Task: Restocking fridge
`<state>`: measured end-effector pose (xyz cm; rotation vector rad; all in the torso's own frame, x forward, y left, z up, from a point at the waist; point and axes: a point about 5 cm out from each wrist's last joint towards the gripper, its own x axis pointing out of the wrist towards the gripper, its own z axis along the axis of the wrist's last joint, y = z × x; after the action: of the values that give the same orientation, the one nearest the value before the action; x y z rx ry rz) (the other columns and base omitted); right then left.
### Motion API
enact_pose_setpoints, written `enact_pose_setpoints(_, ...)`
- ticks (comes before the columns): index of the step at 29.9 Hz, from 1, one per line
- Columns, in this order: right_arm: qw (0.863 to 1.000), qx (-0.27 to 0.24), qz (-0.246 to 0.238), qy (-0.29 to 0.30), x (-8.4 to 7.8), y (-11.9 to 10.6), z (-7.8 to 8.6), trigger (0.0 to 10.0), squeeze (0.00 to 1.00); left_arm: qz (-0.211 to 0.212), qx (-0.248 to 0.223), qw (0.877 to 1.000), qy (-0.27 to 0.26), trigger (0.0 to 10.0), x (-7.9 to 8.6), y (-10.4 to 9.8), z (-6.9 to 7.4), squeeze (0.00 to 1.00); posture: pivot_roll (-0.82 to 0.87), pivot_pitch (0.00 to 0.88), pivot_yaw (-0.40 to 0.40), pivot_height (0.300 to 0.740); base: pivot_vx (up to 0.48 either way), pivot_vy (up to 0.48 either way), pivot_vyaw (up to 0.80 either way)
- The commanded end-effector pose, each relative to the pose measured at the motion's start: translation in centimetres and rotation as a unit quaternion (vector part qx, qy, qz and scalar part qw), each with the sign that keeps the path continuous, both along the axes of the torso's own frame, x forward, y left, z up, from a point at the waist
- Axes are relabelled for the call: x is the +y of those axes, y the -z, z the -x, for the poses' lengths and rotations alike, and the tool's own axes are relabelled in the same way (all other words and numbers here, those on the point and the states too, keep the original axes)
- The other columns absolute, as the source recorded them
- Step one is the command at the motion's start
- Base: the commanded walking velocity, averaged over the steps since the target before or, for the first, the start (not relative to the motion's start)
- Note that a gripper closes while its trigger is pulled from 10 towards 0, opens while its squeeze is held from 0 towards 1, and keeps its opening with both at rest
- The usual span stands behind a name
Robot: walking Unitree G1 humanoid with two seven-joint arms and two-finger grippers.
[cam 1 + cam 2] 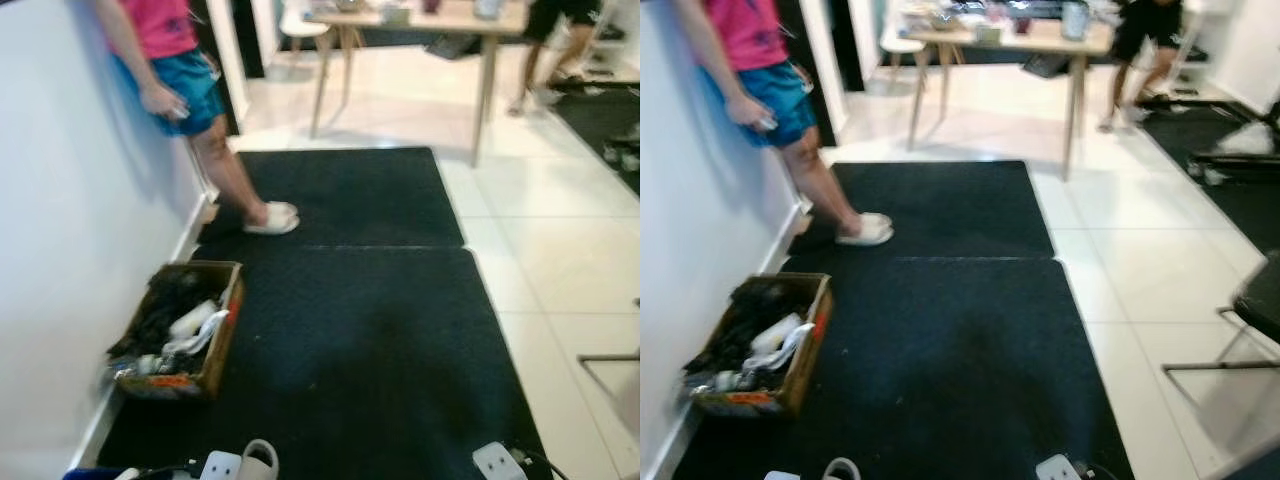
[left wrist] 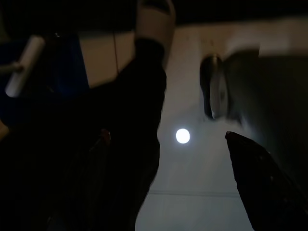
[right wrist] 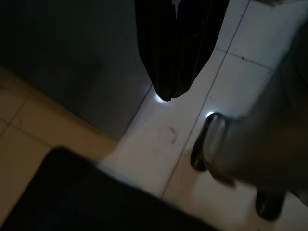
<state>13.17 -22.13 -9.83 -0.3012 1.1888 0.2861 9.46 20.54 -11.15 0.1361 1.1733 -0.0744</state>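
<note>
A cardboard box [image 1: 214, 345] stands on the floor against the white wall at my left, holding a white bottle [image 1: 193, 319], dark cloth and packets. Both arms hang low at my sides. In the dim left wrist view my left gripper [image 2: 166, 138] points at pale floor tiles, its two black fingers apart and nothing between them. My right gripper [image 3: 166, 94] hangs over white tiles beside a dark mat edge, its fingers pressed together and holding nothing.
A large black mat [image 1: 360, 330] covers the floor ahead. A person in a pink top and blue shorts [image 1: 170, 70] leans on the left wall. Further off stand a wooden table [image 1: 430, 25] and a second person [image 1: 555, 50]. A chair frame [image 1: 1230, 350] is at the right.
</note>
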Motion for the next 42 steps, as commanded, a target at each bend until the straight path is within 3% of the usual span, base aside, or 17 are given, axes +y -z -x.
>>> enact_pose_setpoints(1,1.000,0.005,0.000,0.011,-0.14,0.14,0.50,10.0,0.00,0.008,-0.006,1.000,0.008,10.0,-0.49,-0.04,-0.43,0.00,-0.08,0.000,-0.036,0.740,0.000,0.000,0.00)
enact_pose_setpoints(9,1.000,0.004,0.001,0.009,-0.09,0.12,0.38,10.0,0.00,0.016,-0.005,1.000,0.009,10.0,-0.51,-0.02,-0.27,0.00,-0.08,0.000,-0.035,0.740,0.000,0.000,0.00)
enact_pose_setpoints(42,1.000,0.006,-0.002,0.010,-0.03,0.16,0.46,10.0,0.00,0.017,-0.007,1.000,0.019,10.0,-0.33,-0.10,-0.43,0.00,-0.08,0.000,-0.032,0.740,0.336,0.000,0.00)
